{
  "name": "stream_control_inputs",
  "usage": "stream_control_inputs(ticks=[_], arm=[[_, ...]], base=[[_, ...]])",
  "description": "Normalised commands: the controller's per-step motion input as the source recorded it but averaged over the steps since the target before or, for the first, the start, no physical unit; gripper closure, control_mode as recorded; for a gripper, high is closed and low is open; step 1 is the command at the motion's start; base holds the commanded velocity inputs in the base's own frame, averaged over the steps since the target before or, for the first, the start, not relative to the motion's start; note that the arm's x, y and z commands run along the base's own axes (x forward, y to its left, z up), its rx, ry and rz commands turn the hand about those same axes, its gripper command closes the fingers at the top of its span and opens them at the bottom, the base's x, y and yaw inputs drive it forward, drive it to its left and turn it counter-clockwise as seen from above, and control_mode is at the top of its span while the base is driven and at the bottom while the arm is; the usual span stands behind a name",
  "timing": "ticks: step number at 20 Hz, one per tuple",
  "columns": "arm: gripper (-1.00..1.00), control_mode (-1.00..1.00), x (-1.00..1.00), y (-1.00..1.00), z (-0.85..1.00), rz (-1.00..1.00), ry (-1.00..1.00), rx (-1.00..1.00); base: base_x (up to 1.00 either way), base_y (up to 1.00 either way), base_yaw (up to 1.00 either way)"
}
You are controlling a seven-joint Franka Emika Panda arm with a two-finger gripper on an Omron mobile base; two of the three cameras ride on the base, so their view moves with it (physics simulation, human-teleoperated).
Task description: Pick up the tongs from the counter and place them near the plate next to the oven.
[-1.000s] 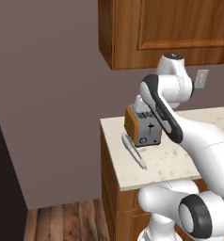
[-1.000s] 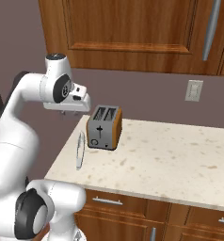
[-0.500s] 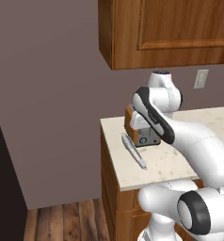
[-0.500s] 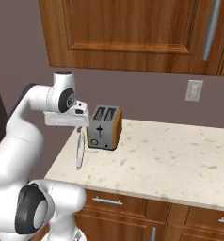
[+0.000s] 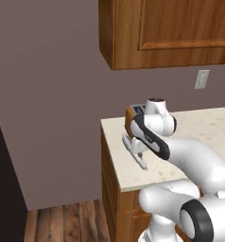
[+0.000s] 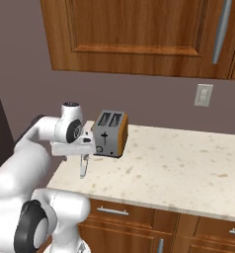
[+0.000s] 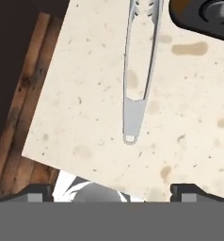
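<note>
Right, I have the hand (image 7: 111, 190) spread wide and empty near the tongs (image 7: 138, 70), which lie flat on the bench (image 7: 85, 94) just beside the toaster (image 6: 110, 132), lengthwise ahead of my fingertips (image 7: 36, 190), not yet ready for a straight drop.

Silver-grey tongs (image 7: 136, 89), beige speckled counter (image 7: 85, 103) (brown-sided toaster (image 6: 110, 133))

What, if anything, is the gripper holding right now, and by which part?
Nothing. The gripper is open above the counter, and the tongs lie flat on it, beyond the fingers, untouched.
</note>
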Motion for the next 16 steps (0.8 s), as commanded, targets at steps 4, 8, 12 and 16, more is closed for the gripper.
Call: stream_control_inputs(ticks=[4,8,12,16], arm=[[-1.00,-1.00,0.01,0.00,-1.00,0.06,-0.09,-0.04],[-1.00,-1.00,0.27,0.00,-0.82,0.05,-0.08,-0.03],[-1.00,-1.00,0.64,0.00,-0.03,0.00,0.01,0.00],[-1.00,-1.00,0.51,0.00,0.00,-0.04,0.06,0.02]], base=[[0.00,0.00,0.00],[0.00,0.00,0.00],[0.00,0.00,0.00],[0.00,0.00,0.00]])
